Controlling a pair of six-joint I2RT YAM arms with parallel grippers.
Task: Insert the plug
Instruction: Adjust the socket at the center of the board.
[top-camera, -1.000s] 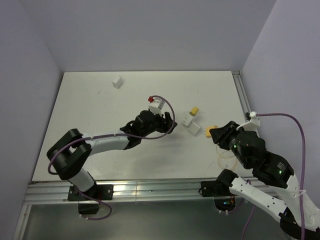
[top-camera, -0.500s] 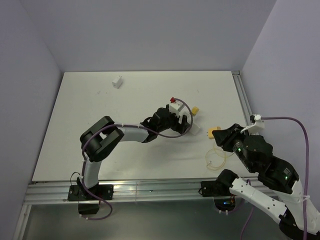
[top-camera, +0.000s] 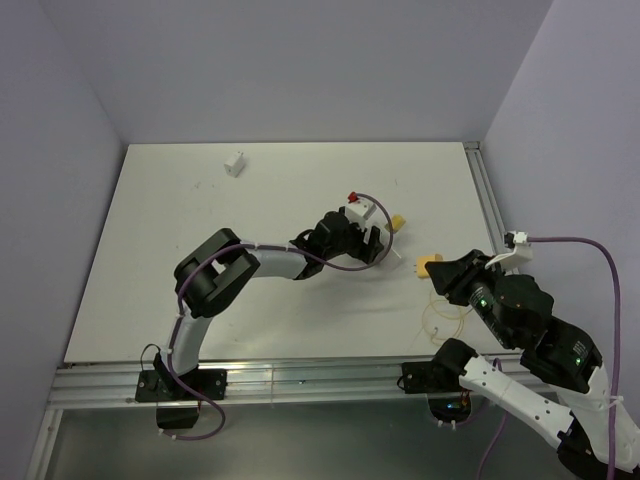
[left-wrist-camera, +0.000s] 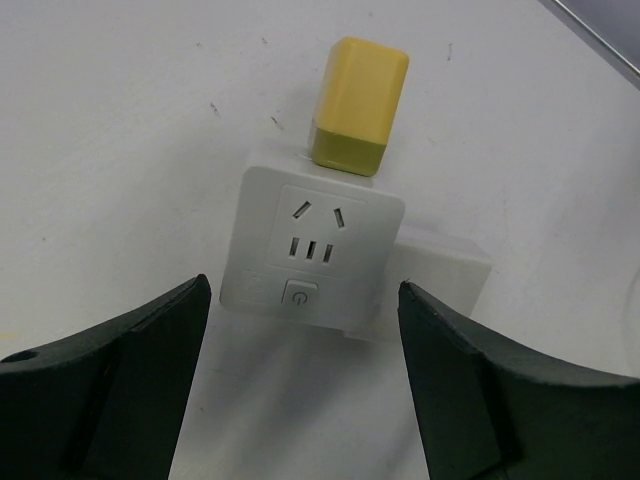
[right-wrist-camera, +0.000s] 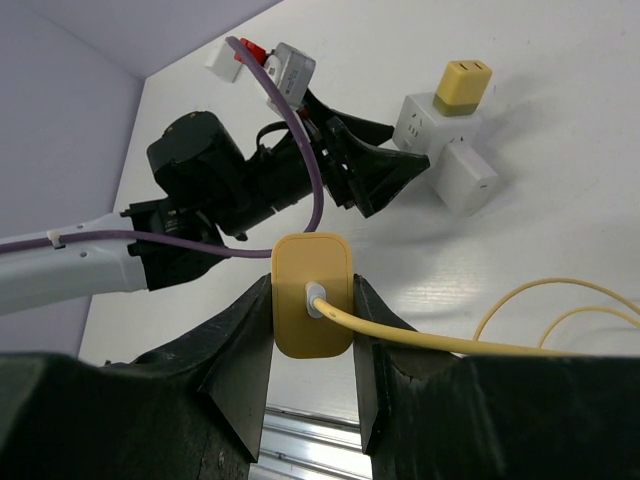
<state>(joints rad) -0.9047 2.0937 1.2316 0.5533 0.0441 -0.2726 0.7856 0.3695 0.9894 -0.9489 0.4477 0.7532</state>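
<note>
The left tool (left-wrist-camera: 303, 320), spread wide, straddles the white socket block (left-wrist-camera: 312, 262) on the bench (top-camera: 200, 220); the right tool (right-wrist-camera: 311, 300) grips the yellow plug (right-wrist-camera: 311, 268) well apart. Clamping the block squarely should steady it for insertion.

A matte white rectangular tabletop (top-camera: 160, 210) fills the middle of the overhead view, boxed on three sides by plain pale lavender walls (top-camera: 300, 60). A ribbed aluminium rail (top-camera: 300, 378) edges its near side, and a slimmer metal strip (top-camera: 487, 195) runs up the right. Lower down lies a dull grey-green surface (top-camera: 330, 445). The light is soft and even.
</note>
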